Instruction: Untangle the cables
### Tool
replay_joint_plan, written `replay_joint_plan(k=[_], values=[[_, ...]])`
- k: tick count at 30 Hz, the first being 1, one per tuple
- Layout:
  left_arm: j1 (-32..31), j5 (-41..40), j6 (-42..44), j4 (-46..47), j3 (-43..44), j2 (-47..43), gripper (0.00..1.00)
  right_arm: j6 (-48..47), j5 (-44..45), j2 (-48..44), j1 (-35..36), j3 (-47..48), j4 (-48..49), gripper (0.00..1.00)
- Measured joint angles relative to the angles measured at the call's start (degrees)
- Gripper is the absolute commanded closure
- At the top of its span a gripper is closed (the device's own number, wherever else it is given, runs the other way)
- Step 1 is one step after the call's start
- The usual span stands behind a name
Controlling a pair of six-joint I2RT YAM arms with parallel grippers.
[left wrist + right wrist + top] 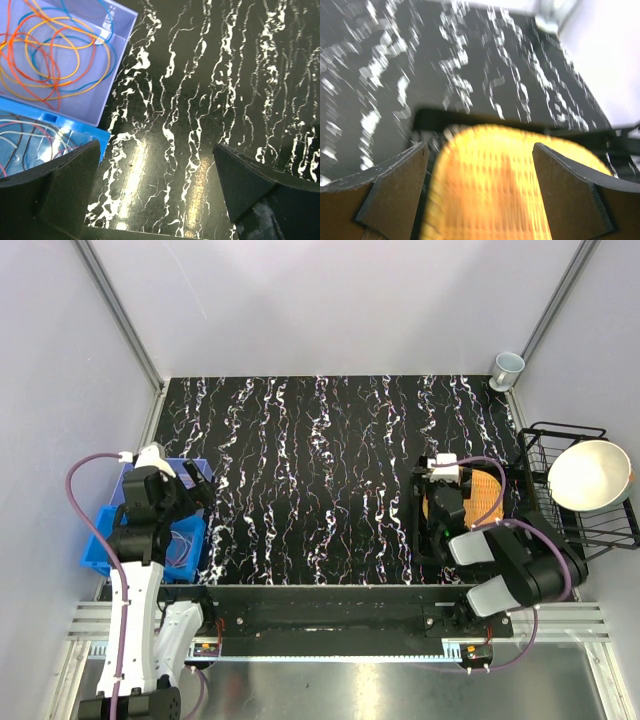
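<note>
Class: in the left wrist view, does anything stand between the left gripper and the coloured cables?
Nothing covers the cables. Only the pale tray's side wall lies between them and the open left gripper, which is over the table beside it.

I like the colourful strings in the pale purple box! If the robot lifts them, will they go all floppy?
Probably very floppy: the cables are thin and lie in loose curly loops. They look light too. The orange, yellow and blue loops cross each other in the pale purple tray, so pulling one would likely drag others along.
</note>
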Motion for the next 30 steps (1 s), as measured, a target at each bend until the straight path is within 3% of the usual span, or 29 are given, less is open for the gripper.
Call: replay_joint_plan(k=[6,13,21,30], values=[[-0.07,-0.87,0.0,-0.83,0.0,0.02,0.01,-0.24,-0.44,6.43,-2.38,-1.2,8.66,0.05],[-0.07,-0.94,0.0,-0.87,0.0,0.0,0.01,0.37,-0.96,8.15,-3.96,-0.98,11.15,0.03],[-0.07,-0.87,0.0,-0.92,0.0,0.76,0.01,7.54,-12.28,7.67,-17.27,-0.92,10.21,0.0],[-0.09,-0.85,0.02,-0.98,0.0,1.97,0.01,11.21,-24.76,7.72,-22.34,6.67,-2.6,0.0]])
